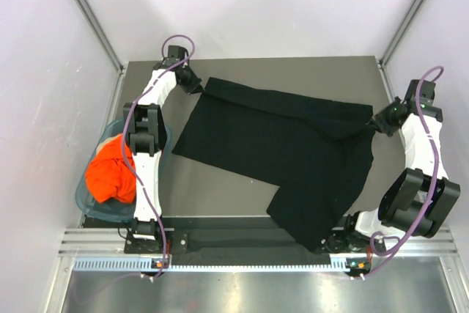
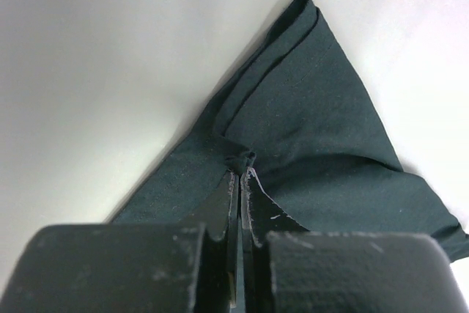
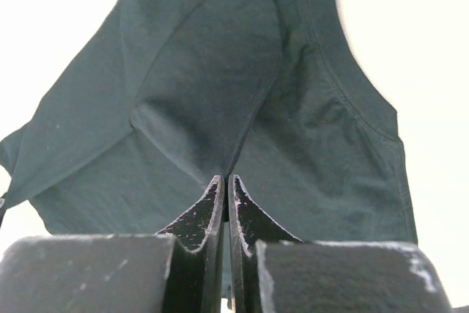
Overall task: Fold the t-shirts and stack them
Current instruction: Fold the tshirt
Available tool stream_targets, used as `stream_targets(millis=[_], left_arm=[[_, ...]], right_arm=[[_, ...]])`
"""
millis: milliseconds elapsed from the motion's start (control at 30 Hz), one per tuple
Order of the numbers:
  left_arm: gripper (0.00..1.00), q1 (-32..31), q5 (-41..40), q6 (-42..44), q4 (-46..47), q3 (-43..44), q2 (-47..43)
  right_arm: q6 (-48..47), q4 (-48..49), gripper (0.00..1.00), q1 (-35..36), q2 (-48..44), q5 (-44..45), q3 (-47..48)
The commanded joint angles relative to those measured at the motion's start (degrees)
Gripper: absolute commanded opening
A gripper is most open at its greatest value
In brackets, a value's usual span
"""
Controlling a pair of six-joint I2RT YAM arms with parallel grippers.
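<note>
A large black t-shirt [image 1: 278, 144] lies spread across the dark table, one end hanging over the near edge. My left gripper [image 1: 196, 86] is shut on its far left corner; in the left wrist view the black t-shirt [image 2: 315, 122] bunches at the tips of the left gripper [image 2: 242, 174]. My right gripper [image 1: 375, 124] is shut on the shirt's right side, and in the right wrist view the black t-shirt [image 3: 220, 93] stretches away from the tips of the right gripper [image 3: 226, 179]. A bright orange t-shirt [image 1: 111, 174] lies crumpled in the basket at left.
A teal plastic basket [image 1: 88, 207] sits at the table's left edge beside the left arm. White walls enclose the table [image 1: 315, 71] on three sides. A metal rail [image 1: 249, 262] runs along the near edge.
</note>
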Motion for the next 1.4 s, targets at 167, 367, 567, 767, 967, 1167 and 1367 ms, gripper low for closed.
stream_targets(millis=[167,367,567,767,967,1167,1367], left_arm=[[0.0,0.55,-1.38,1.41,-1.11,0.4,-1.06],[0.0,0.55,-1.64,1.58,-1.2,-0.39,-0.45],[0.0,0.55,-1.73,1.85,-1.03,-0.57,-0.1],[0.0,0.55,-1.82,1.94,-1.11,-0.66,0.26],[0.0,0.55,-1.64,1.85,-1.02,-0.57,0.7],[0.0,0.55,-1.73,1.67,-0.94,-1.01,0.7],[0.0,0.55,-1.91,1.67,-0.85,-1.01,0.61]], right_arm=[[-1.05,-1.38,0.0,-1.67,-3.01,3.86,-2.39],[-3.69,-1.99,0.0,-2.11,-2.93,7.55,-4.59],[-5.36,-2.52,0.0,-2.11,-2.13,8.7,-7.22],[-6.42,-2.87,0.0,-2.11,-1.26,9.23,-10.21],[-6.68,-1.74,0.0,-2.11,-2.05,9.93,-12.06],[-6.07,-0.42,0.0,-2.11,-0.99,8.79,-14.61],[-5.1,0.2,0.0,-2.19,-2.13,8.17,-14.44]])
